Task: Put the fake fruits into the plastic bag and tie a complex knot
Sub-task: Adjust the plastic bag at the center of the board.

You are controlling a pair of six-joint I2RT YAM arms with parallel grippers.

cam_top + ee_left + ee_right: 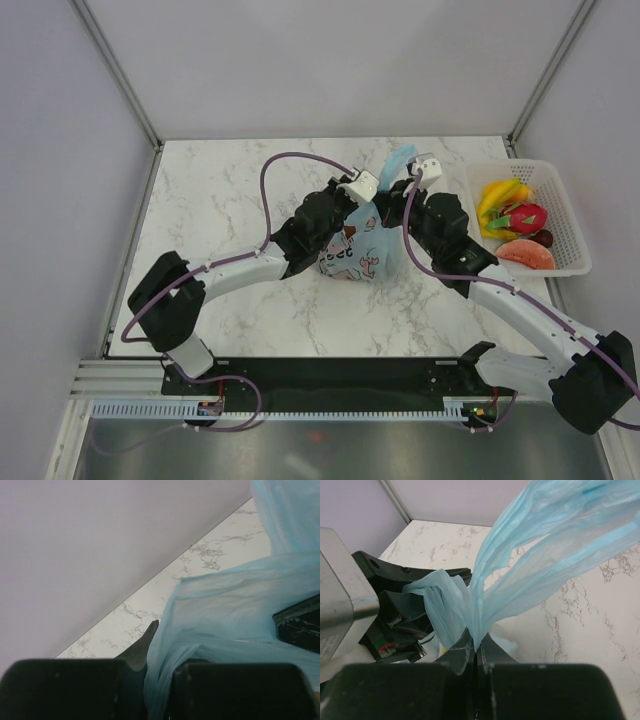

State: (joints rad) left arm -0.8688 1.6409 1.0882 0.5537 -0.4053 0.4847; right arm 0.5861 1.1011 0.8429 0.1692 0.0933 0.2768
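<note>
I count one plastic bag [358,250], one white mesh basket [515,164] and four fake fruits in plain sight. There are also two arms, each with one gripper.

The bag sits on the marble table [230,200] about mid-way across, between the two wrists, with its doodled white panel facing the near side. The basket stands at the right edge of the table, well apart from the bag. In it lie one bunch of yellow bananas [498,195] at the far end and one pink-red dragon fruit [526,216] just near of them. One dark ball [543,238] sits beside that, and one orange-red slice [527,254] is at the near end. I cannot tell whether anything is inside the bag; the film hides it.

My left arm runs from its base at the near left, elbow low, up and rightward to the bag's top. My right arm runs from the near right, leftward and farther, to the same spot, so both wrists meet above the bag.

The left gripper [159,652] is clenched on a bunch of blue film that runs down between its fingers. The right gripper [476,647] is pinched tight on another strand of the bag, and the film fans away from it toward the far right.
</note>
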